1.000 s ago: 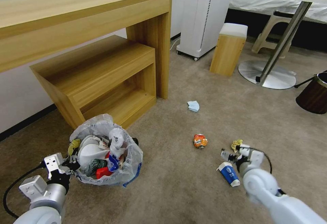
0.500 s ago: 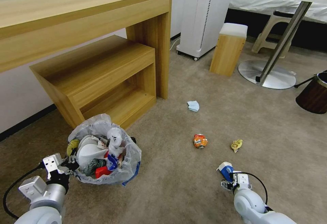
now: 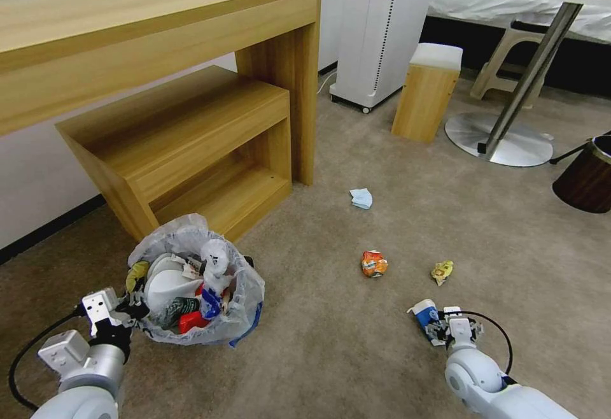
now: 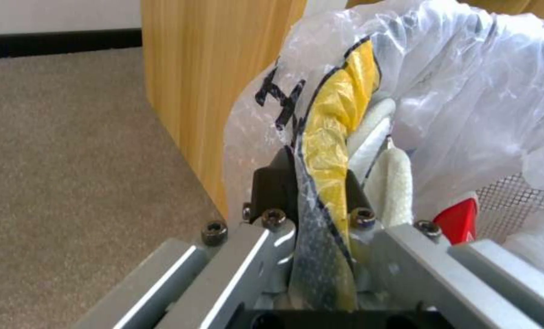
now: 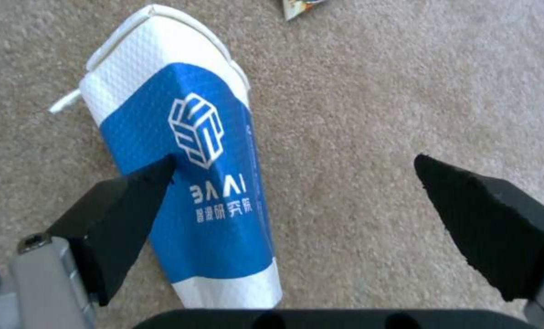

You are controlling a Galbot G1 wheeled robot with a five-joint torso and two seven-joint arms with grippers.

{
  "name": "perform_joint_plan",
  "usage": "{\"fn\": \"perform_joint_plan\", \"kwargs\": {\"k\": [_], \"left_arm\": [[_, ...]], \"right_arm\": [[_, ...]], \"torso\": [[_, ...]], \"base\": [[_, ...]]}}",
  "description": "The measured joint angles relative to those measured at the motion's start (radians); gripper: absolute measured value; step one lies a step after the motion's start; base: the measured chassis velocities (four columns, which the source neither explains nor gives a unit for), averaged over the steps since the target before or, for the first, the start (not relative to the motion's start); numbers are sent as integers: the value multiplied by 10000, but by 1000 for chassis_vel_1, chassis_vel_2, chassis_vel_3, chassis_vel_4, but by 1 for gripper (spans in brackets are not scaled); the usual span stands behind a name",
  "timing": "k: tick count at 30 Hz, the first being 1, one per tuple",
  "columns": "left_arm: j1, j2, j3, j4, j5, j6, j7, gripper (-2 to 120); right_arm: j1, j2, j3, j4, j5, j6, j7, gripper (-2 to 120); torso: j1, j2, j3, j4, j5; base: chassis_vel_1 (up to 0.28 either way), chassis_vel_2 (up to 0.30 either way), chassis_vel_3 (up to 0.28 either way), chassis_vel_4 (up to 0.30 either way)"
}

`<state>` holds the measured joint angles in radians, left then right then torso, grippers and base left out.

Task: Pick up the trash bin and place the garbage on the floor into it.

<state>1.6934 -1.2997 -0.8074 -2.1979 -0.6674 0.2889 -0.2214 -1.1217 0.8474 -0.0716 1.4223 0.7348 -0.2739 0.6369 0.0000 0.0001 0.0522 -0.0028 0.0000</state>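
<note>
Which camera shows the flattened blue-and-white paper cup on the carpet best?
The right wrist view: the flattened blue-and-white paper cup lies large, logo readable, between the open right gripper fingers. The head view shows its white end beside that gripper.

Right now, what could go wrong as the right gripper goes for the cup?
1. The right gripper is open, but the flattened cup lies under only one finger, off-centre. Closing may push it aside.
2. The cup lies flat on the carpet, so the fingertips might drag on the pile.
3. The left gripper pinches the edge of the bin's bag, which could slip.
</note>
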Motion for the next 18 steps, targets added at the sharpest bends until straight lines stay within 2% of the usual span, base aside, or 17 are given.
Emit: {"fn": "perform_joint_plan", "kwargs": {"k": [4, 6, 7, 9, 10, 13, 14, 16, 18], "left_arm": [[40, 0, 0, -109, -3, -3, 0, 3], [71, 0, 0, -204, -17, -4, 1, 3], [71, 0, 0, -204, -17, -4, 1, 3], [77, 4, -2, -236, -29, -12, 1, 3], [77, 4, -2, -236, -29, -12, 1, 3], [60, 10, -3, -236, -43, -26, 1, 3], [60, 10, -3, -236, -43, -26, 1, 3], [46, 13, 7, -255, -63, -29, 1, 3], [40, 18, 10, -264, -70, -29, 1, 3]], "right_arm": [[110, 127, -124, -255, -164, 123, -64, 99], [178, 238, -225, -473, -348, 263, -104, 91], [178, 238, -225, -473, -348, 263, -104, 91], [201, 276, -248, -564, -455, 383, -148, 80], [201, 276, -248, -564, -455, 383, -148, 80], [191, 281, -245, -650, -587, 542, -199, 64], [191, 281, -245, -650, -587, 542, -199, 64], [152, 285, -225, -763, -716, 664, -256, 54], [138, 287, -209, -799, -756, 697, -273, 51]], "torso": [[0, 0, 0, 1, 0], [0, 0, 0, 0, 1], [0, 0, 0, 0, 1], [-1, 0, 0, 1, 0], [-1, 0, 0, 1, 0], [0, 0, 0, 1, 0], [0, 0, 0, 1, 0], [0, 0, -1, 1, 0], [0, 0, 0, 0, 0]], "base": [[0, 0, 0, 0], [0, 0, 0, 0], [0, 0, 0, 0], [0, 0, 0, 0], [0, 0, 0, 0], [0, 0, 0, 0], [0, 0, 0, 0], [0, 0, 0, 0], [0, 0, 0, 0]]}}
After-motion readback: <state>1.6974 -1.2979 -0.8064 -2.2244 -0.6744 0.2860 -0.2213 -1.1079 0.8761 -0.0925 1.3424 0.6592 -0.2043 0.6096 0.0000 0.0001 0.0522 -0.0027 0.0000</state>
